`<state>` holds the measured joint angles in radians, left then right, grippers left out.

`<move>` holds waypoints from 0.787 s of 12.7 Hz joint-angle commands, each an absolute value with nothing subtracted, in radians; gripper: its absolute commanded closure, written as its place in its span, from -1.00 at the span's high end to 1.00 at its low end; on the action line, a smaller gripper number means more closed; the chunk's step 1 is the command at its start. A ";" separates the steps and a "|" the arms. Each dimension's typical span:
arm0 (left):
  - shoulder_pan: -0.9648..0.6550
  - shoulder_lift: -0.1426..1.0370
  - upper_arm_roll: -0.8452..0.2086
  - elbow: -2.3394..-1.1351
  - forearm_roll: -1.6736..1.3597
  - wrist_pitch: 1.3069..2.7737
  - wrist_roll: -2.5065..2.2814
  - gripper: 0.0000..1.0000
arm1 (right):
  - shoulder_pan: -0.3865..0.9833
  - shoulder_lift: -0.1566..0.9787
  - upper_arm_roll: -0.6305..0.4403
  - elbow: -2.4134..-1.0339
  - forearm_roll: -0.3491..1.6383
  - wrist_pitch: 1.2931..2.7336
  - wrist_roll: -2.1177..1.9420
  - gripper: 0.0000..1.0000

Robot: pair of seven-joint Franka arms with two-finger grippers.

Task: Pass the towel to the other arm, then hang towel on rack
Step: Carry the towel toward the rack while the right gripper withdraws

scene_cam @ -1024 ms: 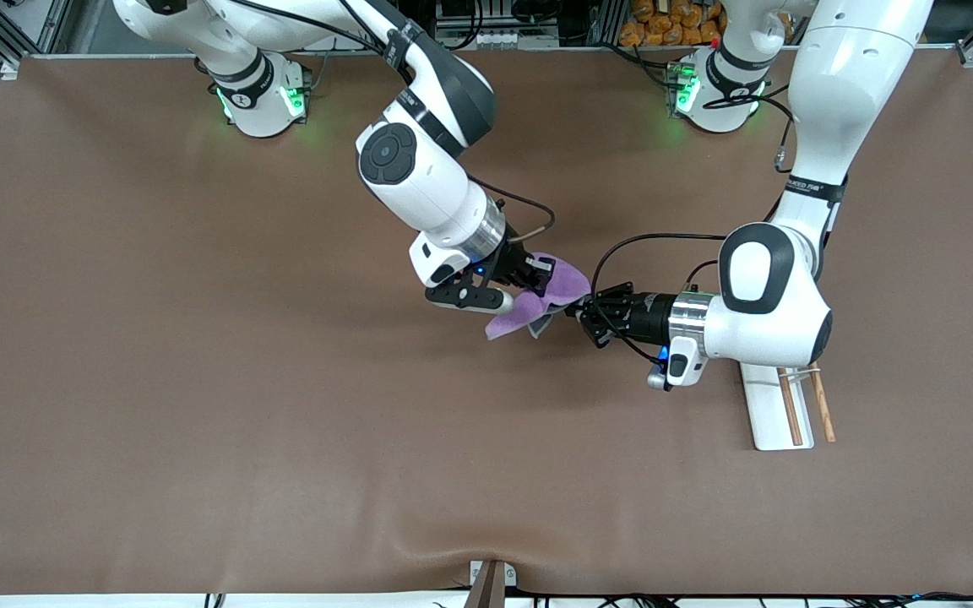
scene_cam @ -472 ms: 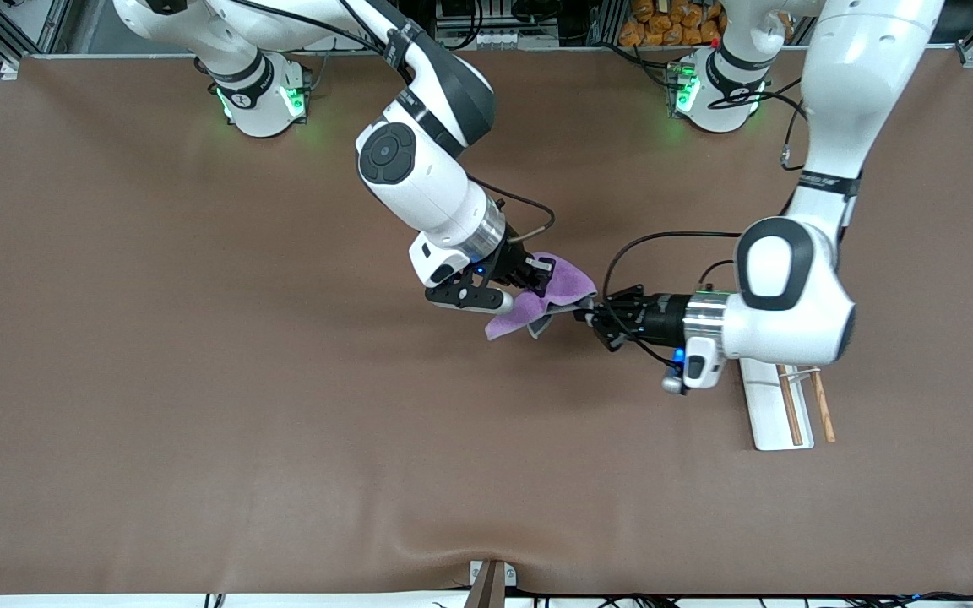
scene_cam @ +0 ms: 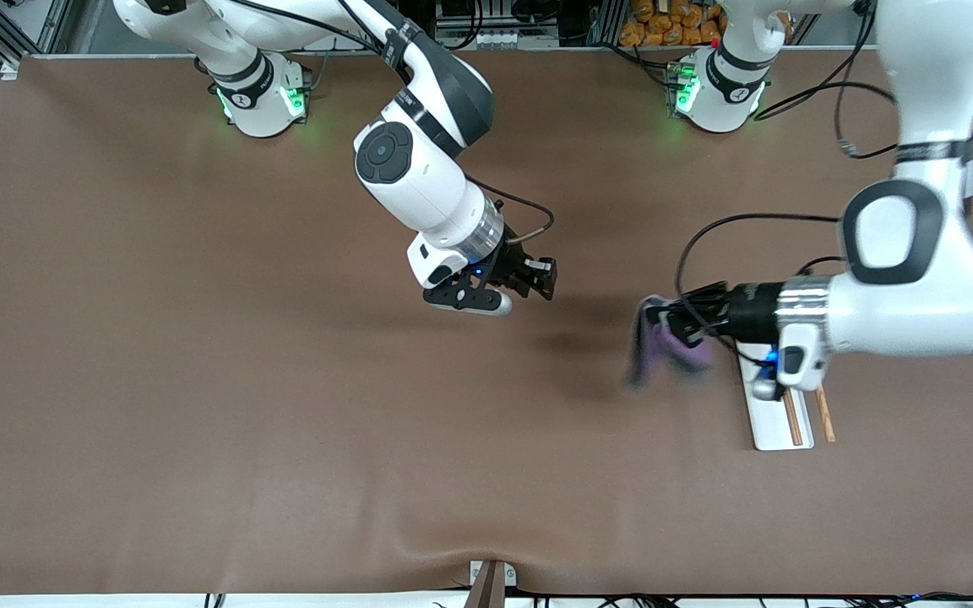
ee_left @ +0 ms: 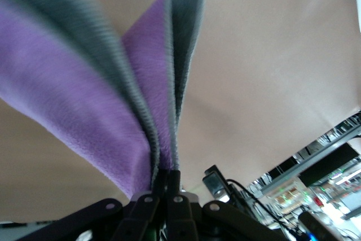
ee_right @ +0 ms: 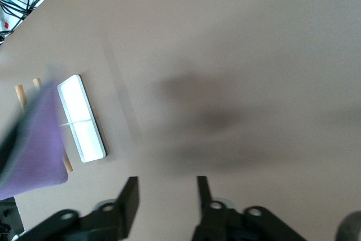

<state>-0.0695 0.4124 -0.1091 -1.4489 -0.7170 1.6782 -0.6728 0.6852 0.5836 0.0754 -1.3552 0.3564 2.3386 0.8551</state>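
- At right of centre in the front view, the left end effector (scene_cam: pixel 674 321) is clamped tight on the small lilac-purple towel with its dark grey reverse (scene_cam: pixel 660 348); the cloth hangs from the fingertips, clear of the brown tabletop (scene_cam: pixel 199 380).
- Left wrist view: the fingers pinch one gathered edge, and the towel's folds fan out away from them.
- Just toward the left arm's end of the tabletop from the hanging cloth stands the rack, a small white base plate with two thin light-brown wooden rods (scene_cam: pixel 778 418). Its long axis runs toward the front camera.
- Judgement: the hand-over looks done; hanging remains, and the left arm is the nearer one.
- Over the tabletop's middle, the right end effector (scene_cam: pixel 529 283) holds nothing; its fingers (ee_right: pixel 127 198) are parted.
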 commanded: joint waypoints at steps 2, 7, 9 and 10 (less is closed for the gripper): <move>-0.060 0.318 -0.110 -1.431 -0.583 1.637 -0.670 -1.00 | 0.684 0.591 0.071 -1.336 0.370 2.326 0.850 1.00; -0.090 0.287 -0.138 -1.391 -0.321 1.617 -0.591 -1.00 | 0.649 0.575 0.061 -1.350 0.362 2.199 0.674 1.00; -0.113 0.282 -0.181 -1.390 -0.160 1.618 -0.572 -1.00 | 0.595 0.560 0.060 -1.367 0.335 2.119 0.556 1.00; -0.112 0.282 -0.199 -1.391 -0.103 1.618 -0.546 -1.00 | 0.571 0.552 0.060 -1.374 0.299 2.070 0.514 1.00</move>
<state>-0.1026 0.2947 -0.1721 -1.3967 -0.2032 1.6339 -0.5818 0.6232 0.5806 0.0481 -1.3549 0.3389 2.1400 0.5943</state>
